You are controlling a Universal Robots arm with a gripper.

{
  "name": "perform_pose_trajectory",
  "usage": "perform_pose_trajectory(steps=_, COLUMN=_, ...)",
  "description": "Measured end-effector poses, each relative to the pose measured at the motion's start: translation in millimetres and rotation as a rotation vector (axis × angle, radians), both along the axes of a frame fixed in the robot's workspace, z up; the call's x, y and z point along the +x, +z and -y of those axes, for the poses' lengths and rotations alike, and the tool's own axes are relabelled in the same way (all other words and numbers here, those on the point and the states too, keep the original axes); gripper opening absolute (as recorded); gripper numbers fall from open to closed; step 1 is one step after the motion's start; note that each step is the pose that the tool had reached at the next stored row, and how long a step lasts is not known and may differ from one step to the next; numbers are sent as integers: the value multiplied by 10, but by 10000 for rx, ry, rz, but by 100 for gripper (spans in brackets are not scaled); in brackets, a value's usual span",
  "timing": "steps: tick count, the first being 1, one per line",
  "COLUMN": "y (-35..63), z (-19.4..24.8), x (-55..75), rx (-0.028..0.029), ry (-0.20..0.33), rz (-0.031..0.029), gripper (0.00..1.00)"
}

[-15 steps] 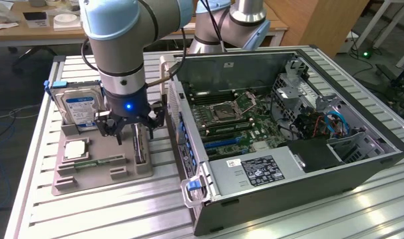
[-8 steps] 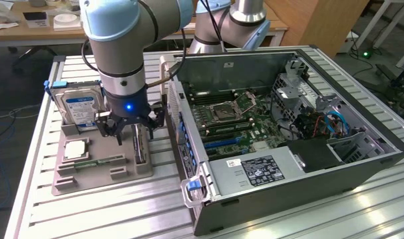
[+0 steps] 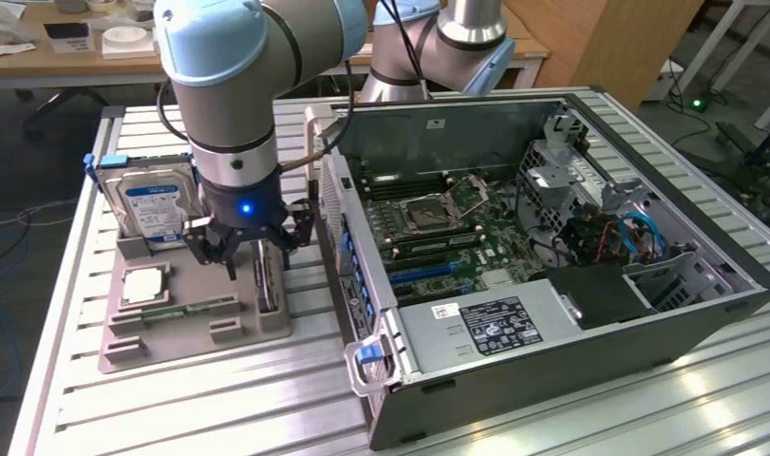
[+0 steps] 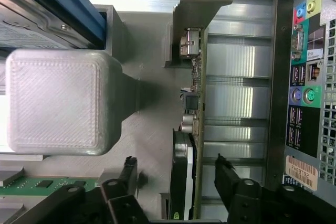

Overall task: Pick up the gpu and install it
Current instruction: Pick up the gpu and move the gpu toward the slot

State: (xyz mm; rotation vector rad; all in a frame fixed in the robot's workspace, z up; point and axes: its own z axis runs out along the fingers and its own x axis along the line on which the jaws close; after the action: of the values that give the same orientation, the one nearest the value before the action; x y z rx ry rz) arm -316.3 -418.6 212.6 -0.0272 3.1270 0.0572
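Gripper [image 3: 251, 249] hangs low over the gray fixture tray [image 3: 239, 334] on the exterior view's left, jaws spread wide, nothing held. In the wrist view the gripper [image 4: 174, 160] straddles the gpu [image 4: 185, 150]: one black finger on each side of the card w/ a clear gap both sides, so no contact shows.

Gpu [image 3: 268, 283] stands on its long edge in a slot of the tray, upright, just beside the pc case [image 3: 688, 328] and not inside it. Its pale metal bracket [image 4: 202, 3] is at the end away from the fingers. The thin green board edge w/ small components faces the case side, and the black cooler face is turned toward the tray's middle.

Other items in view:
- Hard drive [image 3: 148, 211] w/ blue-white label, upright in a holder at the far end.
- Pale square chip [image 3: 144, 285] lying flat.
- Narrow green memory stick [image 3: 188, 309] lying flat nearby.
- Big gray printed block [image 4: 58, 103], close to the wrist cam.

Case lies open on the slatted metal table [image 3: 169, 408], motherboard [image 3: 448, 223] exposed, psu [image 3: 486, 325] at the near end. The rear i/o panel [image 4: 304, 77] w/ colored ports faces the tray, just past the gpu.
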Motion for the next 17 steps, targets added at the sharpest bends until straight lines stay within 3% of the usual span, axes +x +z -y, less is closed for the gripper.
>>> perform_pose_trajectory(steps=5, y=0, z=0, x=0, rx=0, ry=0, rz=0, gripper=58)
perform_pose_trajectory(steps=9, y=0, z=0, x=0, rx=1, ry=0, rz=0, gripper=56)
perform_pose_trajectory(steps=10, y=0, z=0, x=0, rx=0, ry=0, rz=0, gripper=49)
perform_pose_trajectory(steps=17, y=-5, z=-6, x=4, rx=2, ry=0, rz=3, gripper=49)
